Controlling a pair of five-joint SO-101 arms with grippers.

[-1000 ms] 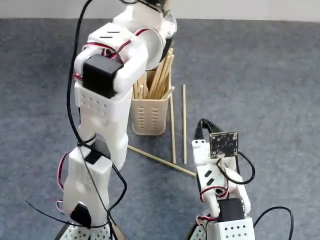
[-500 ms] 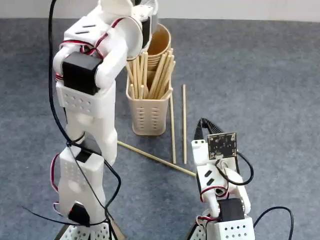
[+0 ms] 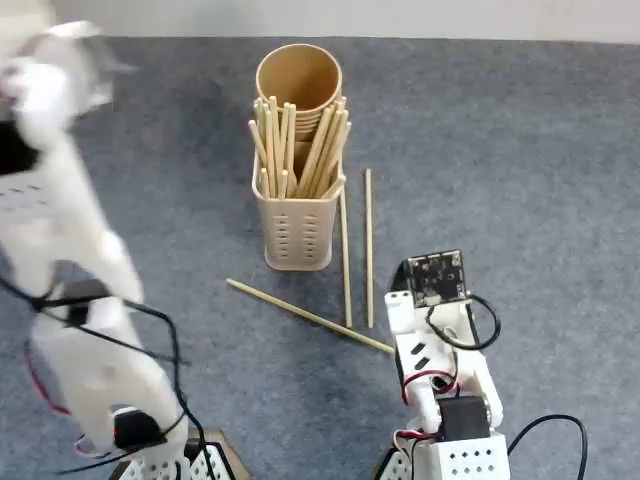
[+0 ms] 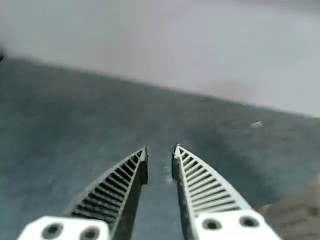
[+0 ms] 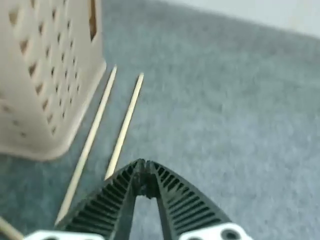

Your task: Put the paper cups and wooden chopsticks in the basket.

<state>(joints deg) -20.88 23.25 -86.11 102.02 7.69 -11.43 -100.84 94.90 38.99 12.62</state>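
Well, grey carpet (image 3: 520, 150) covers the whole floor, with a pale wall (image 3: 450, 18) along the far edge. The left arm (image 3: 60, 250) is high at the side, well apart from everything, the left gripper (image 4: 160, 161) only narrowly parted and holding nothing. The basket (image 3: 296, 235) stands mid-floor with a bundle of sticks upright inside and the paper cups (image 3: 298, 80) stacked at its far end. The right arm (image 3: 440, 380) sits low, the right gripper (image 5: 146, 181) pinched together and empty. Two loose chopsticks (image 3: 368, 250) lie side by side just beside the basket, long axes running straight away from that gripper. A third chopstick (image 3: 310, 317) slants across nearer the arm. Right arm's job, I'd say, and it must open first.
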